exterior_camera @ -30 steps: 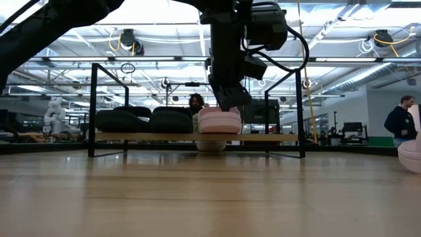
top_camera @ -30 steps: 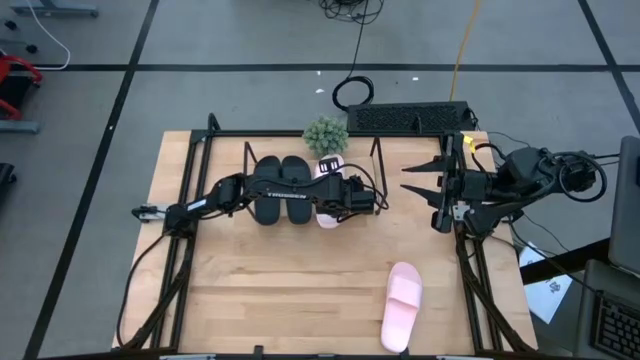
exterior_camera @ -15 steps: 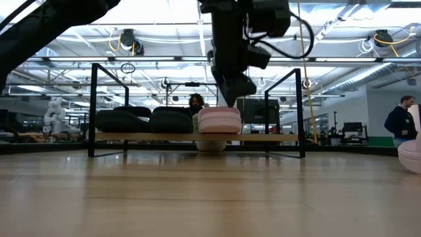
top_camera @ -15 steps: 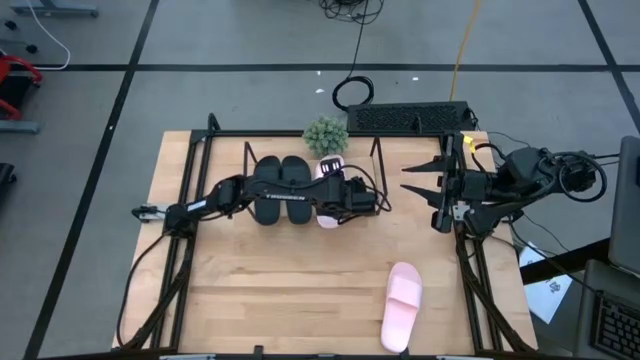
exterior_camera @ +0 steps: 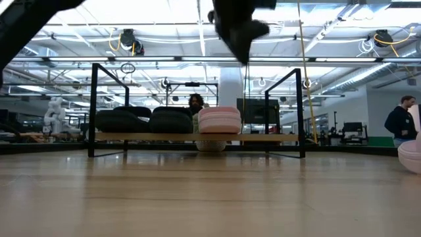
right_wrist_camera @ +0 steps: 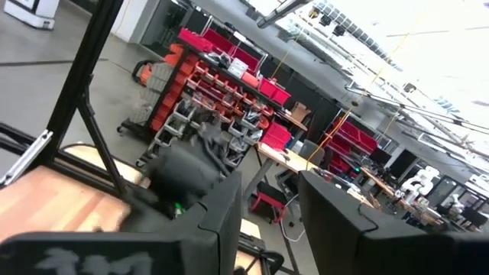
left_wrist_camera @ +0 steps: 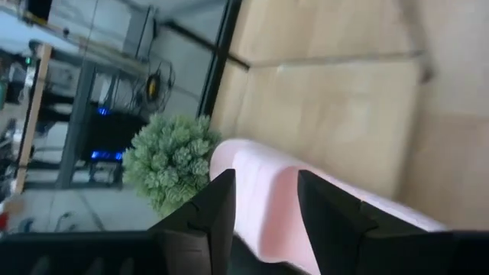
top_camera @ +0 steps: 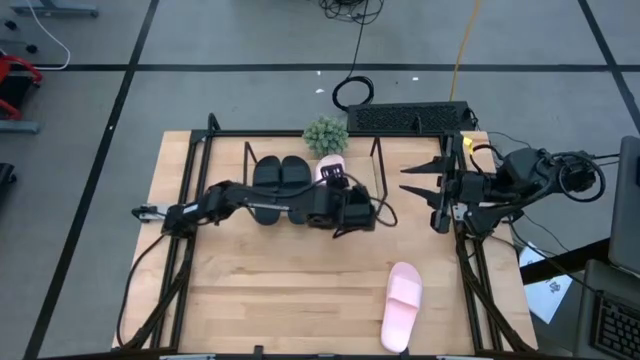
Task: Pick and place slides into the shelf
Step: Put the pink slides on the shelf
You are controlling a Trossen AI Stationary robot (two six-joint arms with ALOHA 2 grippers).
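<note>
Two black slides (top_camera: 280, 176) and one pink slide (top_camera: 328, 170) rest soles down, side by side, on the shelf's wooden board (exterior_camera: 263, 137). The low view shows this pink slide (exterior_camera: 219, 120) standing free. My left gripper (top_camera: 338, 193) hangs open above and just near of it, high in the low view (exterior_camera: 240, 27). In the left wrist view the pink slide (left_wrist_camera: 252, 162) lies beyond the open left gripper (left_wrist_camera: 263, 205). The second pink slide (top_camera: 402, 305) lies on the table near its near right corner. My right gripper (top_camera: 415, 178) waits open at the table's right edge.
A small green plant (top_camera: 325, 133) stands behind the shelf, with a black device (top_camera: 410, 117) beyond the far edge. The shelf's wire end frames (exterior_camera: 92, 108) rise at both ends of the board. One shelf place right of the pink slide is bare. People (exterior_camera: 401, 122) are in the room behind.
My left gripper has risen off the pink slide on the shelf and drawn back toward the table's near edge. The pink slide stays where it was on the board. The right arm has kept still.
</note>
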